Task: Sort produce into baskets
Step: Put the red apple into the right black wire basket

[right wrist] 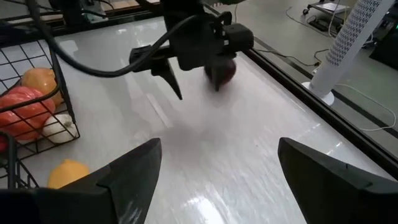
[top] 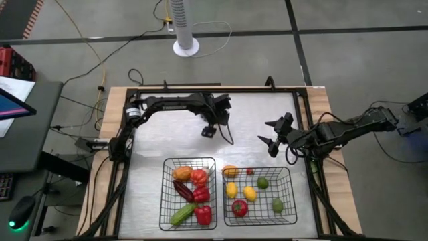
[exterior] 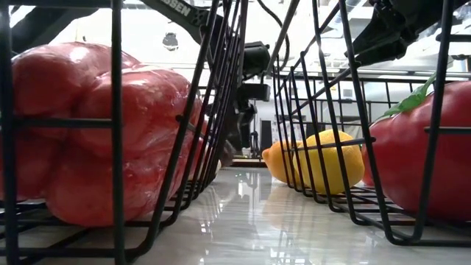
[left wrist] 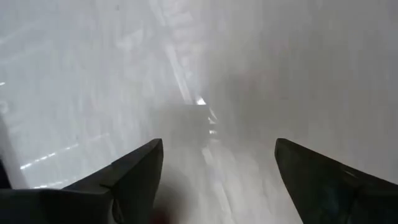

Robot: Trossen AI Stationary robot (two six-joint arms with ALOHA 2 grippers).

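The left gripper [top: 210, 130] was down over the bare middle of the table [top: 147, 144], fingers spread, and a dark red piece [right wrist: 222, 73] sat right at its fingertips; whether the fingers touched it, I couldn't tell. Its own wrist view showed blurred tabletop between the two fingers [left wrist: 134, 171] and a dark red blur at the bottom edge, by the left finger. Over to the right gripper [top: 271, 138]: it hung above the table's right side, jaws apart, nothing between them. Out toward the front edge stood the two baskets. The left basket [top: 165, 194] held an orange, red peppers, a dark purple piece and a green cucumber [top: 182, 213]. The right basket [top: 289, 194] held a tomato [top: 239, 207], yellow lemons, limes and a small red piece. One orange [top: 230, 171] lay at the rear corner of the right basket.
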